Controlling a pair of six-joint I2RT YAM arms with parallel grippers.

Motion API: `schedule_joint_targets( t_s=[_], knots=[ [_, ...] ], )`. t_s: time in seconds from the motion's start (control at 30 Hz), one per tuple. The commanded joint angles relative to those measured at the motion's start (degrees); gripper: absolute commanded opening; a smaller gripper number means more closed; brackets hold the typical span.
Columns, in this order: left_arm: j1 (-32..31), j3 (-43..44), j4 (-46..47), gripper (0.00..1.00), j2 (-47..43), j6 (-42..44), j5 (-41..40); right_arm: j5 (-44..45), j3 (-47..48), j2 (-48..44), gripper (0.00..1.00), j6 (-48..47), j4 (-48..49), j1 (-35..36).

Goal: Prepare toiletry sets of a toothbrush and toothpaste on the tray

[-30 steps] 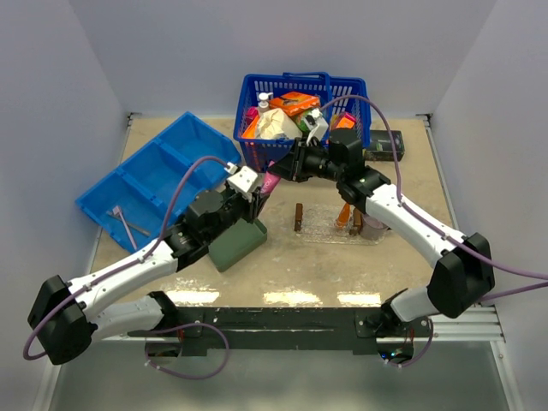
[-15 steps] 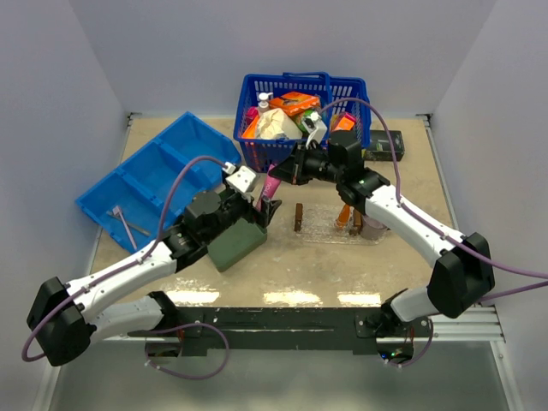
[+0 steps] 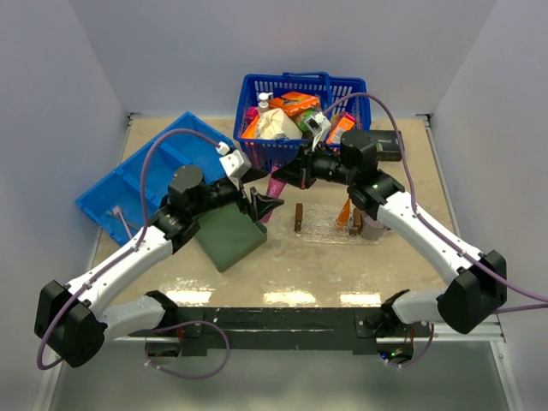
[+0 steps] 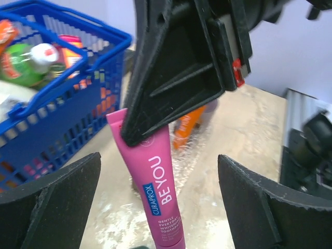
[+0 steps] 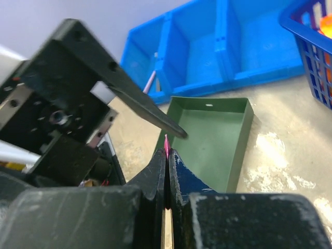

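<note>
The pink toothpaste (image 3: 276,187) hangs cap-down in the air, left of the clear tray (image 3: 325,232). My right gripper (image 3: 283,175) is shut on its flat crimped end (image 5: 166,142). My left gripper (image 3: 262,204) stands wide open, its fingers on either side of the tube (image 4: 160,193) without touching it. The orange toothpaste (image 3: 343,212) stands on the tray near the right wooden handle (image 3: 356,221). A thin lilac toothbrush (image 5: 150,81) lies in the blue divided bin (image 3: 141,175).
A dark green square tray (image 3: 229,236) sits under the left gripper. A blue basket (image 3: 304,111) full of packets stands at the back. A purple mug (image 3: 374,227) stands at the tray's right end, and a dark box (image 3: 390,147) lies beside the basket.
The left gripper has opened and let go of the pink tube. The right gripper has shut on the tube's flat end and now carries it alone.
</note>
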Motion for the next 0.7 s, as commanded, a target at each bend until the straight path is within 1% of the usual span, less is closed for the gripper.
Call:
schedule_joint_targets(
  t_s=[0.0, 0.17, 0.27, 0.37, 0.4, 0.47, 0.6, 0.67],
  knots=[
    [0.98, 3.55, 0.53, 0.98, 1.90, -0.98, 15.33, -6.22, 1.79, -3.29, 0.00, -4.20, 1.15, -0.17],
    [0.98, 5.40, -0.88, 0.93, 4.89, -1.33, 21.94, -9.56, 1.71, -4.52, 0.00, -4.64, 2.47, -0.17],
    [1.15, 5.49, 0.00, 0.88, 5.77, -2.47, 23.98, -10.71, 1.62, -4.70, 0.00, -4.82, 2.82, -0.17],
    [1.15, 5.49, 0.27, 0.79, 6.21, -2.65, 25.21, -11.32, 1.62, -4.87, 0.00, -5.08, 2.65, -0.17],
    [1.07, 5.49, 0.27, 0.73, 6.38, -2.65, 25.21, -11.41, 1.62, -4.96, 0.00, -5.08, 2.65, -0.17],
    [1.15, 5.49, 0.27, 0.68, 6.74, -2.73, 25.65, -11.32, 1.44, -5.31, 0.00, -5.17, 2.65, -0.17],
    [1.15, 5.49, 0.97, 0.47, 7.44, -3.52, 26.09, -11.59, 1.44, -5.40, 0.00, -5.26, 2.73, -0.17],
    [1.15, 5.57, 1.15, 0.41, 8.05, -3.87, 26.35, -11.76, 1.35, -5.40, 0.00, -5.35, 2.73, -0.17]
  ],
)
